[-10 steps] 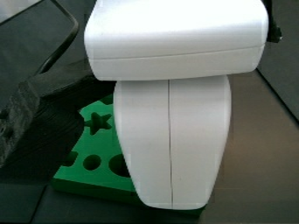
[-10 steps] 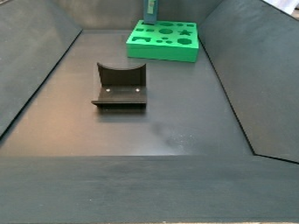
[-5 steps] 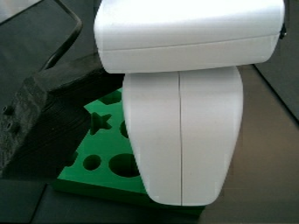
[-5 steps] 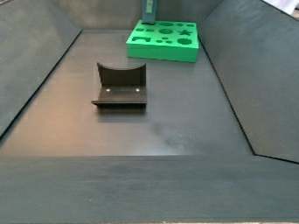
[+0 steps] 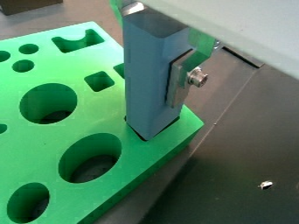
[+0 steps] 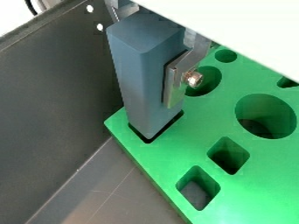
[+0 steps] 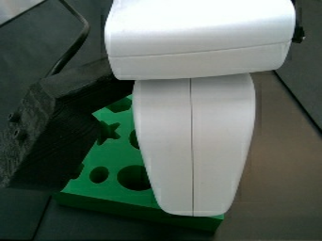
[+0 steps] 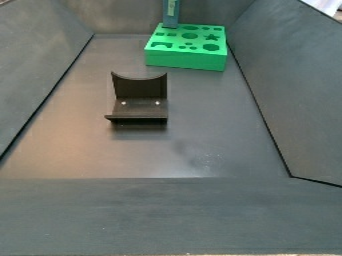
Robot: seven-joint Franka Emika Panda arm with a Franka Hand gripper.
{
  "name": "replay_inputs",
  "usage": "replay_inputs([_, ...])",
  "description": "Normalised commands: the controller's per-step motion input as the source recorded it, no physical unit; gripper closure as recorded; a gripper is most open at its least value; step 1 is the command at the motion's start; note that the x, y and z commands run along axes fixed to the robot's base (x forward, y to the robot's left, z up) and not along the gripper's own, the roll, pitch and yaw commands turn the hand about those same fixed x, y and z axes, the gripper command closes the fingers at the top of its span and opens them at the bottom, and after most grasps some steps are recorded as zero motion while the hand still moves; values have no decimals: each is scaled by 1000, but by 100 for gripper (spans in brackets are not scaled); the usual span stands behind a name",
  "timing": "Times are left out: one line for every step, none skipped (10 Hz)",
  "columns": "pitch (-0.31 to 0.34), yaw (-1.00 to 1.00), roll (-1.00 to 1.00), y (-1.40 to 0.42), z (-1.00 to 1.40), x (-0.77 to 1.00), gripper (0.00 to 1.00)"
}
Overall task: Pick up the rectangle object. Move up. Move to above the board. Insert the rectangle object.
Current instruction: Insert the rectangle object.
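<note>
The rectangle object [image 5: 146, 52] is a light-blue block standing upright. Its lower end sits in a dark slot at a corner of the green board [image 5: 70, 122]. It also shows in a wrist view [image 6: 138, 79] over the board [image 6: 251, 166]. My gripper [image 5: 156, 87] is shut on the block, and one silver finger [image 5: 177, 80] with a bolt lies flat against its side. The other finger is hidden behind the block. In a side view the block [image 8: 170, 12] stands at the far corner of the board [image 8: 187, 47].
The dark fixture [image 8: 136, 97] with a curved notch stands on the bin floor, well short of the board. Dark sloping walls [image 8: 47, 90] ring the floor. In a side view the white arm body [image 7: 189, 113] hides most of the board [image 7: 107, 165].
The white arm body has shifted slightly in a side view. The block stays at the board's corner slot, still gripped.
</note>
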Motion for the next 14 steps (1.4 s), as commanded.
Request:
replay_inputs([-83,-77,0,-60,-146,11,100])
replay_inputs([-94,-83,0,-40,-180,54,100])
replay_inputs([-91,-77,0,-20,-194,31,100])
replay_inputs([-110,-40,10,-17,-260,23,100])
replay_inputs([-77,-23,13,0,-240,94,100])
replay_inputs([-6,-20,0,0,-54,206,100])
replay_inputs([0,-3,0,0,0,217,100])
replay_inputs([0,0,0,0,20,117,100])
replay_inputs([-89,0,63,-9,-297,0,100])
replay_inputs([-144,-20,211,-34,-763,0,100])
replay_inputs([-86,-123,237,-111,-860,0,100])
replay_inputs([-73,-146,280,-94,-829,-3,100])
replay_inputs([-67,-343,381,-166,-671,74,100])
replay_inputs([-96,-374,329,-286,-749,163,100])
